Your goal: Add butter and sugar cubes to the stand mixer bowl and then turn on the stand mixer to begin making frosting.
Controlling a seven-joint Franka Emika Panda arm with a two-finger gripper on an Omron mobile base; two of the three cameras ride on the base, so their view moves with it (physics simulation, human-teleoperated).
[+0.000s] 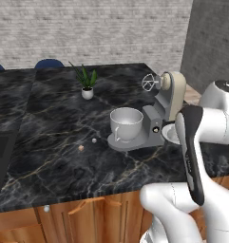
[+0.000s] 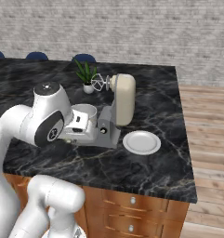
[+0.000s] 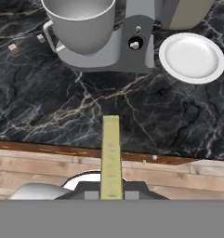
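Glossy black marble counter [image 1: 63, 156], wooden cabinets [image 2: 146, 207] beneath.

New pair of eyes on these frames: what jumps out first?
The stand mixer, cream head tilted back, stands mid-counter with the stand mixer bowl on its grey base. A white plate lies just to its right. Left of the bowl, the sugar cubes sit loose on the black marble; the butter is in the gripper.

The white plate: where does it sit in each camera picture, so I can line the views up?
Left base view: the plate peeks out right of centre, mostly hidden behind the arm.
Right base view: right of centre, on the counter.
Hand view: upper right.
Shared landmark: the stand mixer, right beside the plate.
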